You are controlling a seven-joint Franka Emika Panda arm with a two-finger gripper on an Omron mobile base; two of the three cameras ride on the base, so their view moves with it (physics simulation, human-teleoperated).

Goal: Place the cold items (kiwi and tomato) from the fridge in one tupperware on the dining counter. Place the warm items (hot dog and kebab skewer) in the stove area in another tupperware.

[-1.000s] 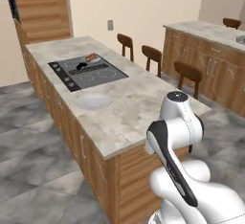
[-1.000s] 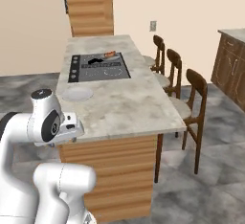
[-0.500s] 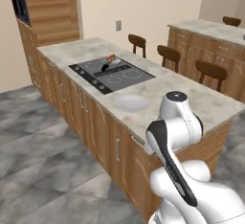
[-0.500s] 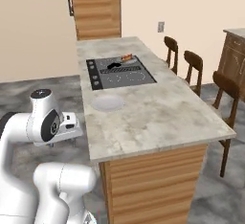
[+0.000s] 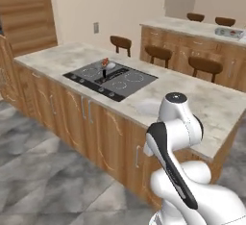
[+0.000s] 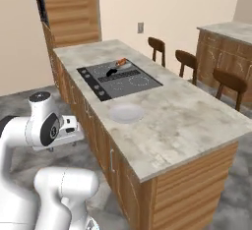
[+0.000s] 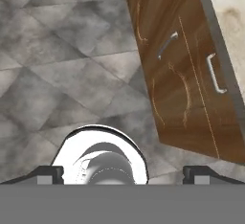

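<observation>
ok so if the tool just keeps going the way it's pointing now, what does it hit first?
Most likely the grey tiled floor. The tool, jaws wide apart and empty, points down at it, with the wooden cabinet front off to one side. Depth is hard to judge.

We keep our arm (image 6: 47, 126) folded close above the base, elbow raised and the hand tucked low, pointing down. Our gripper (image 7: 123, 174) stands with its jaws spread wide, the two dark fingertips (image 7: 48, 174) far apart and nothing between them.
</observation>
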